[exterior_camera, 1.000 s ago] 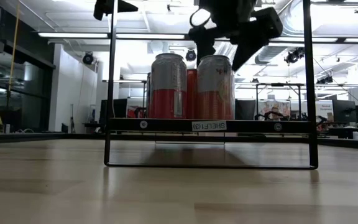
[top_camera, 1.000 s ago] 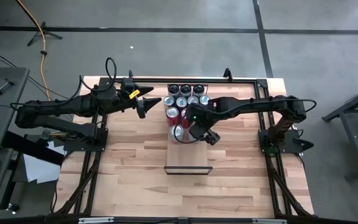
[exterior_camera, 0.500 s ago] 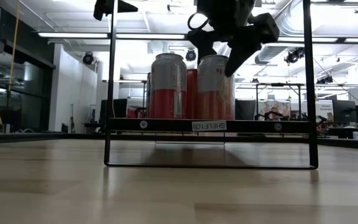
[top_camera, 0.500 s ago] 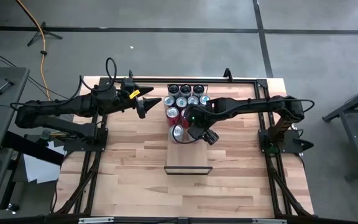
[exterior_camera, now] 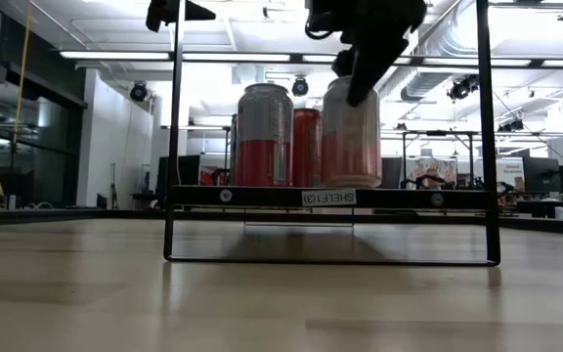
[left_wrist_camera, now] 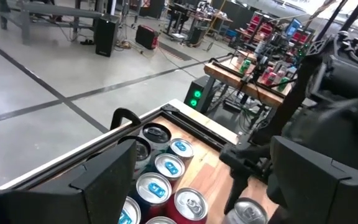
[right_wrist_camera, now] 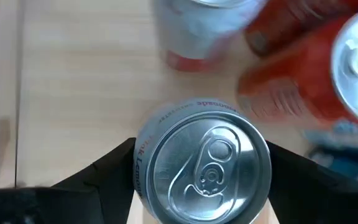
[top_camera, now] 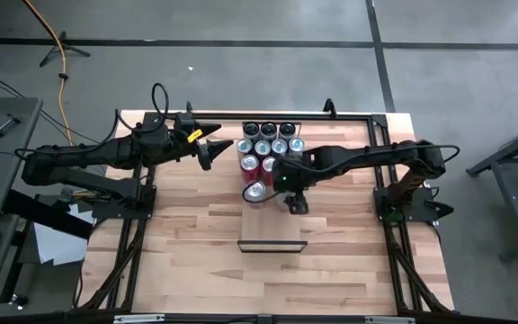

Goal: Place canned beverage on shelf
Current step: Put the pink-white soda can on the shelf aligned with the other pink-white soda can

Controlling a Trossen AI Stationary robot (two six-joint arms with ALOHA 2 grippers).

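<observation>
Now lifted just clear of the shelf (exterior_camera: 330, 197) rim and shifted out of line with its neighbours: silver-topped can (exterior_camera: 351, 132), red band low, gripped from above by right gripper (exterior_camera: 360, 73), fingers closed on its sides. Placement apparently being adjusted, not finished. Farther back, several cans stand on the plank. Left gripper (top_camera: 212, 147) waits open beside the can cluster.

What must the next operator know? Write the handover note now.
Right claw: closed around the silver-topped red-and-grey aluminium can, low over the long pale wooden shelf.
Left claw: open, waiting left of the other cans clustered at the shelf's far end.
Done: the gripped can is at shelf level beside a neighbouring can.
Left: probably settle it, release, then lift the right arm clear.
</observation>
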